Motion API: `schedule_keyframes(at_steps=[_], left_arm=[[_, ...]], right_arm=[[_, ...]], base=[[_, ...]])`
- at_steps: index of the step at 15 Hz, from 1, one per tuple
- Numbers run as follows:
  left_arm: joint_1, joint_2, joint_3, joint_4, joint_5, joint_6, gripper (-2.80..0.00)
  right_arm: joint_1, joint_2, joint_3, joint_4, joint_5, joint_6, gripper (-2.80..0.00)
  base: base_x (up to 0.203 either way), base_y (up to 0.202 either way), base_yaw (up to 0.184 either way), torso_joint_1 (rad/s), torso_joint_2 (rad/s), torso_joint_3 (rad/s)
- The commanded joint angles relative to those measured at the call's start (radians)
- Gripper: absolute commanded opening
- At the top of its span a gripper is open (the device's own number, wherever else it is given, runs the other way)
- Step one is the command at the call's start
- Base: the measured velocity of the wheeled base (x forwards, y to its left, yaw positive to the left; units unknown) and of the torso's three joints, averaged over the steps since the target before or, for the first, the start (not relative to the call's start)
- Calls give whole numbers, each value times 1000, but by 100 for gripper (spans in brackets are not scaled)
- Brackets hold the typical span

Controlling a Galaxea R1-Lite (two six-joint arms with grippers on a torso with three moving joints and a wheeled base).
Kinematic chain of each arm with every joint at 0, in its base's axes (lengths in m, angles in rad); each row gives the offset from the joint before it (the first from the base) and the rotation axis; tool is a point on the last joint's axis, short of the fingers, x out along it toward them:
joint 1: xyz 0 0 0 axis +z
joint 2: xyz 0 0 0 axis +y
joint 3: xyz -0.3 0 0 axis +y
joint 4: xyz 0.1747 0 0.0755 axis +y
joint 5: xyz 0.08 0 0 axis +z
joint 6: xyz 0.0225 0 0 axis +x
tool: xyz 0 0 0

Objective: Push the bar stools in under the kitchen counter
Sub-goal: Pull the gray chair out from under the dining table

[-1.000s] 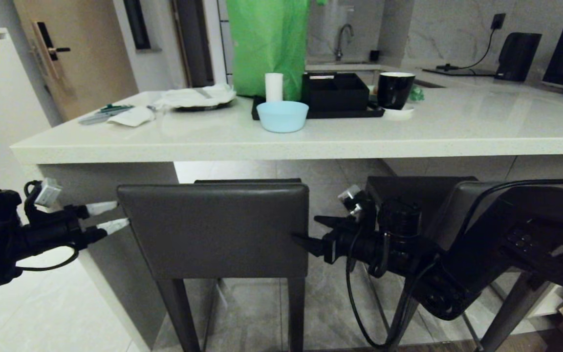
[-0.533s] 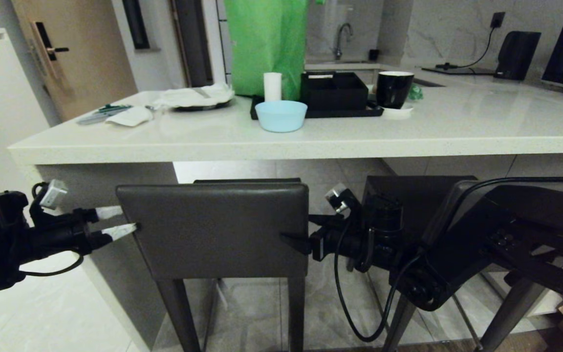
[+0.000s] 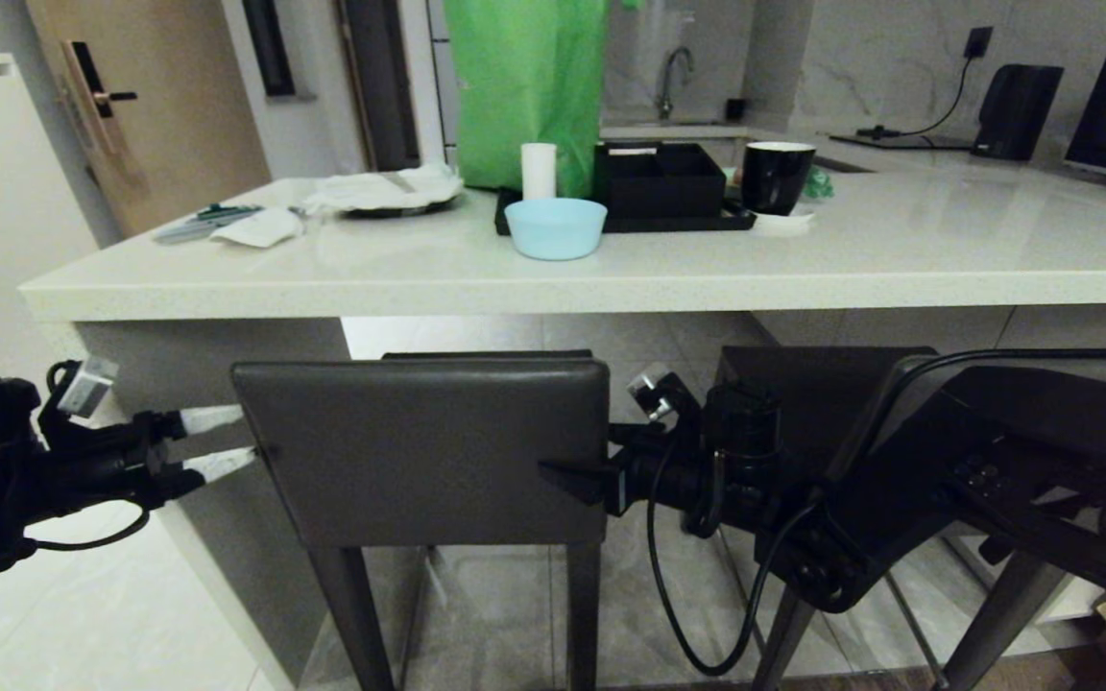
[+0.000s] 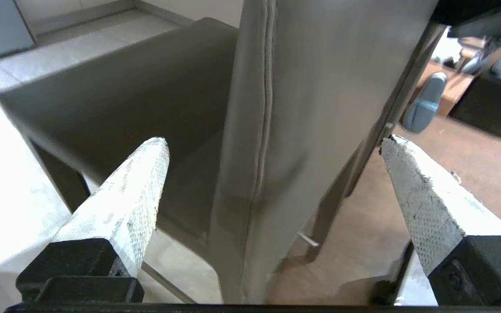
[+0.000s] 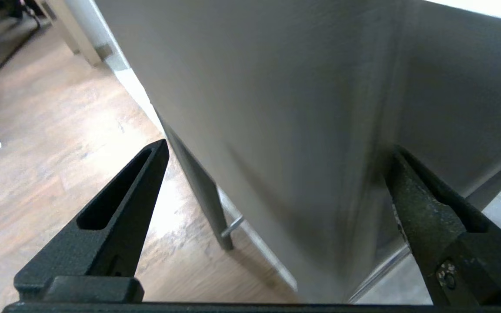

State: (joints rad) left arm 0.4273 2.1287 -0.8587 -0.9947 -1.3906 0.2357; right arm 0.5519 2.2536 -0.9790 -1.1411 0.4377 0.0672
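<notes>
Dark grey leather covers the stool's backrest (image 3: 419, 451), just under the kitchen counter (image 3: 553, 283). The left gripper (image 3: 231, 441) and right gripper (image 3: 577, 461) have spread wider, straddling its two ends, holding nothing yet. I think a push comes next.

Your head view is dim and greyish, with soft reflections on the kitchen counter (image 3: 611, 278) top and deep shade beneath it, and straight lines bow toward the edges. In your left wrist view the floor glares white beside the blurred stool backrest (image 4: 276, 143). Your right wrist view smears the same backrest.
</notes>
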Motion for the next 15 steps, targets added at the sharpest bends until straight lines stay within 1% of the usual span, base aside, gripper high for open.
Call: schedule_keyframes(at_steps=[1, 4, 7, 9, 10, 11, 13, 15], left_arm=[[-21, 33, -40, -4, -11, 14, 0], [-50, 40, -46, -4, -9, 13, 0], [-54, 42, -46, -2, -11, 7, 0], [-54, 48, -35, -1, -23, 0, 0], [-56, 73, -32, -18, -42, 14, 0], [-57, 99, -34, -76, -61, 31, 0], [-60, 142, -36, -217, -66, 20, 0], [-63, 150, -35, -260, -66, -57, 0]], right_arm=[[0, 12, -25, -6, 3, 0, 0], [4, 31, -57, -2, 3, 0, 0], [10, 32, -58, -2, 3, 0, 0], [10, 34, -58, -2, 3, 0, 0], [10, 36, -58, -2, 3, 0, 0], [10, 38, -60, -2, 3, 0, 0], [10, 40, -60, -2, 3, 0, 0], [10, 43, -64, -2, 0, 2, 0]], base=[[0, 0, 0, 0, 0, 0], [0, 0, 0, 0, 0, 0], [0, 0, 0, 0, 0, 0], [0, 0, 0, 0, 0, 0], [0, 0, 0, 0, 0, 0], [0, 0, 0, 0, 0, 0], [0, 0, 0, 0, 0, 0], [0, 0, 0, 0, 0, 0]])
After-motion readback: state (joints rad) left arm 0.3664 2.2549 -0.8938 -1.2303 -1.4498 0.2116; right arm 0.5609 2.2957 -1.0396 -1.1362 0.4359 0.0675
